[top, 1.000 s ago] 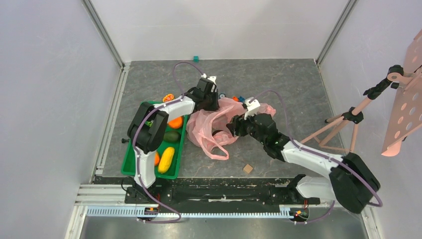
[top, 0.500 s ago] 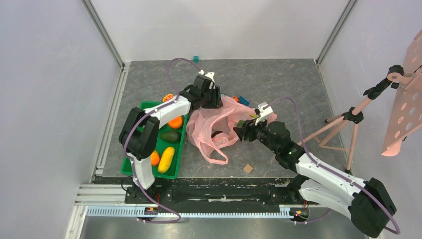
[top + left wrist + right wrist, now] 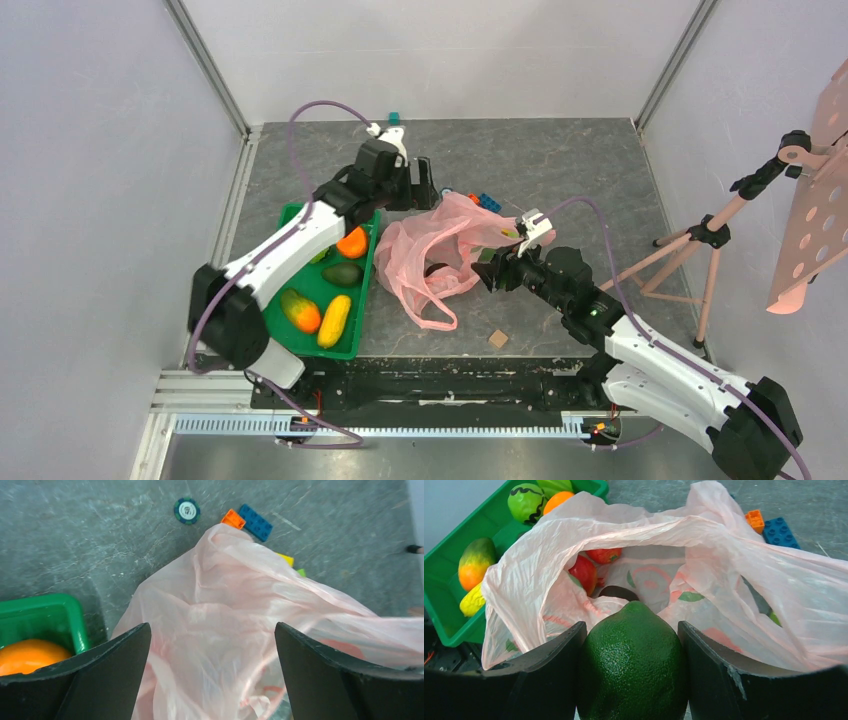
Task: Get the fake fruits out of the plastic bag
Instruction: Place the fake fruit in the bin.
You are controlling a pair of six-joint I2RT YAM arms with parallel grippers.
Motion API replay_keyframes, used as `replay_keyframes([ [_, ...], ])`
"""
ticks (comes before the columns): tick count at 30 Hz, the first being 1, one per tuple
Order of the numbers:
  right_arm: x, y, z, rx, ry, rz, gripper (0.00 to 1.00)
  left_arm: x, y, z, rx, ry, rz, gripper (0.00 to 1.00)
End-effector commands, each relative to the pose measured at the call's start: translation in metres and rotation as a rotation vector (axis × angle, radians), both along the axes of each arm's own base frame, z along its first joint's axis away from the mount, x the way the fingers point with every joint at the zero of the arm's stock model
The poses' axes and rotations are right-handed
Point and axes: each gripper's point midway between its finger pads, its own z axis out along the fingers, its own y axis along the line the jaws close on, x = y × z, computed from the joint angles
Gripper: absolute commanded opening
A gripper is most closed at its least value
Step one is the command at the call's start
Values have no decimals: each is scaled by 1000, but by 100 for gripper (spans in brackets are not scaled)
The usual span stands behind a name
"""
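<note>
Pink film fills the middle of the top view: the plastic bag [image 3: 440,245] lies just right of the green tray [image 3: 366,300]. My left gripper [image 3: 418,190] hangs at its 11 o'clock edge and my right gripper [image 3: 490,272] at its 4 o'clock, by the mouth.

Left wrist view: the left gripper [image 3: 211,630] stands wide and holds nothing. Only closed bag [image 3: 225,595] film lies below it.

Right wrist view: the right gripper [image 3: 631,625] is clamped on a pebbly green fruit [image 3: 631,665]. The bag [image 3: 704,535] gapes straight ahead. At 11 o'clock from my load sits the larger red fruit [image 3: 584,572], long axis roughly 12 to 6, with the smaller red fruit [image 3: 604,555] just beyond. I judge the right arm nearer, but it is loaded.
</note>
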Motion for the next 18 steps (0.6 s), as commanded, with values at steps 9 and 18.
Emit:
replay_keyframes([
  [9, -25, 35, 59, 58, -151, 267, 52, -92, 88, 86, 47, -188, 44, 100],
  [18, -37, 100, 69, -50, -184, 349, 52, -128, 144, 140, 50, -336, 175, 100],
])
